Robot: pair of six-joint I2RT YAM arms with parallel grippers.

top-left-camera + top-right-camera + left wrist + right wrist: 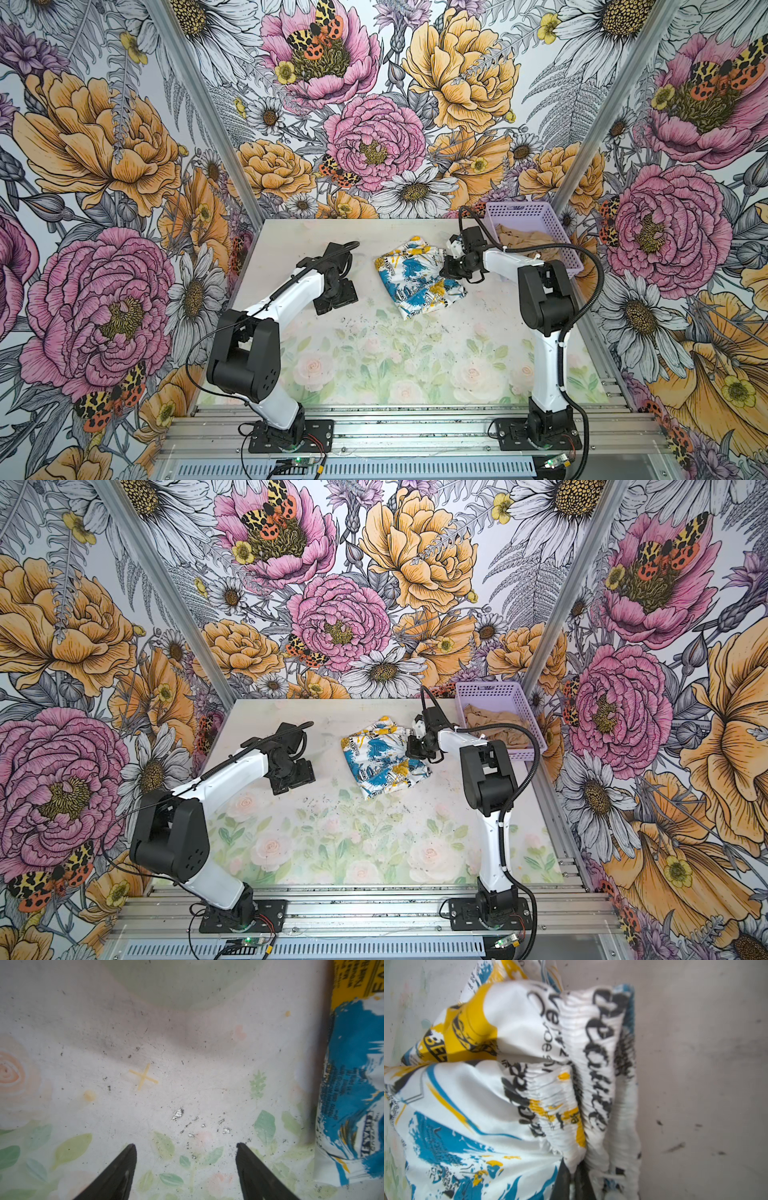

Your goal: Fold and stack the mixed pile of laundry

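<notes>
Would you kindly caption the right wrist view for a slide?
Right gripper pinching the gathered edge of a white garment with blue and yellow patches and black lettering.

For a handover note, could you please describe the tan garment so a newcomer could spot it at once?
At the table's far right corner stands a lavender plastic basket. The tan garment lies crumpled inside it. Unlike the printed garment on the table, it is plain, without lettering or colour patches.
</notes>
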